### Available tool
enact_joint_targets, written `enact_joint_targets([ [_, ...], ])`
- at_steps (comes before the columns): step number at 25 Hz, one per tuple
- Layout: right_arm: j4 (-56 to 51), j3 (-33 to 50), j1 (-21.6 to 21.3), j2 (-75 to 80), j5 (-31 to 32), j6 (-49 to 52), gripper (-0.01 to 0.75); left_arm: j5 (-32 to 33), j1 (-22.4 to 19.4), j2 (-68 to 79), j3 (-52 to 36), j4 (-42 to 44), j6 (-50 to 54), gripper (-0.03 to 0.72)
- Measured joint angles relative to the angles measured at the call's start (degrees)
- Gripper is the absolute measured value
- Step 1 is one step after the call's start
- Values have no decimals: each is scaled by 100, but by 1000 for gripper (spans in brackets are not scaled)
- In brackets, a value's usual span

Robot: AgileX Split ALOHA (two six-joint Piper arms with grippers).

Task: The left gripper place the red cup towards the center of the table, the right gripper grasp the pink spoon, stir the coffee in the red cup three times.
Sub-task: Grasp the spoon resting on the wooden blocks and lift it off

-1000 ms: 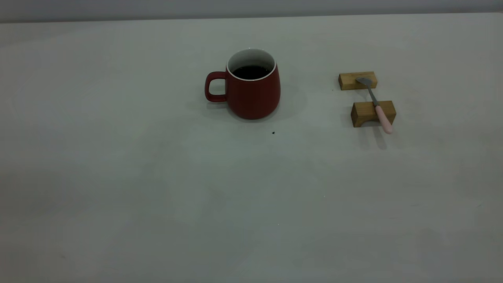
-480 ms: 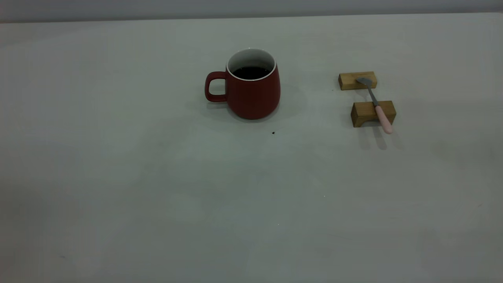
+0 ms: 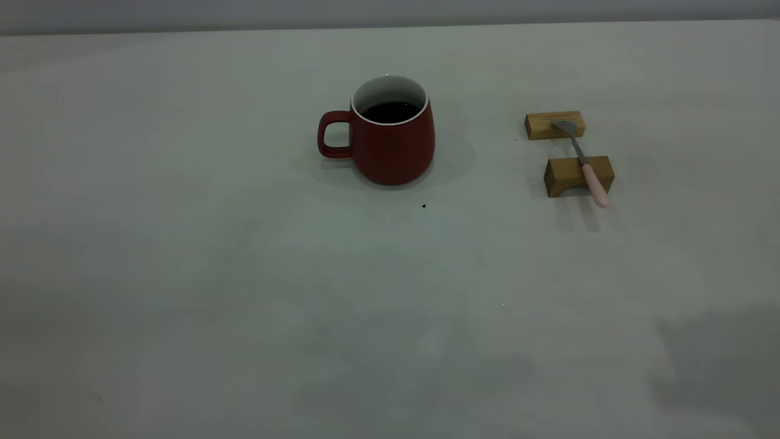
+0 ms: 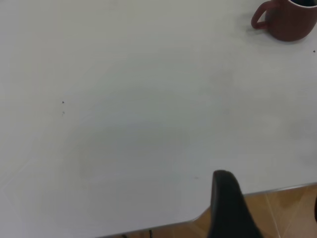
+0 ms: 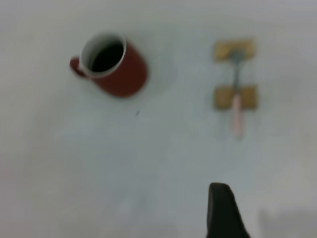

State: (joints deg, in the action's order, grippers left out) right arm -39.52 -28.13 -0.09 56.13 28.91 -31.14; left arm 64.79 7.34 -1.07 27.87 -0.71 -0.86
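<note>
1 black finger is all that shows of the left gripper (image 4: 227, 206), and 1 black finger is all that shows of the right gripper (image 5: 223, 210). For both, I cannot tell if the fingers are spread or pressed together. Neither one touches or holds anything. The left one hangs near the edge of the worktop (image 3: 183, 274), with a brown floor (image 4: 287, 213) visible past that edge, and the red cup (image 4: 290, 22) is well apart from it. The right one hangs above bare worktop, also well apart from the cup and the spoon. In the exterior view, 0 grippers appear.

On the worktop stands 1 red cup (image 3: 390, 140), upright, about in the middle from left to right and toward the far side. Its loop handle points to the left arm's side. Inside it the coffee (image 3: 390, 111) shows as 1 dark round surface below the white wall. 1 tiny dark speck (image 3: 424, 206) lies near the cup, on the near side.

Well apart from the cup, on the right arm's side, lie 2 wooden blocks (image 3: 570, 175). 1 pink spoon (image 3: 584, 163) rests across both: its grey bowl is on the far block, and its pink handle crosses the near block and sticks out past it.
</note>
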Motion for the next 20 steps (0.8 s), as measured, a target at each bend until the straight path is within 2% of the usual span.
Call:
enact_joint_targets([
  [5,-1190,-395,0,1934,-181,-1257,489,0,0,0,0,0,0,482],
  [12,-1213,-1559,73,4167,-173,-1549,489,0,0,0,0,0,0,482],
  [16,-655,-2270,435,5102,-175,-1060,492,0,0,0,0,0,0,482],
  [20,649,-3110,774,5891,-2,430,493,0,0,0,0,0,0,482],
])
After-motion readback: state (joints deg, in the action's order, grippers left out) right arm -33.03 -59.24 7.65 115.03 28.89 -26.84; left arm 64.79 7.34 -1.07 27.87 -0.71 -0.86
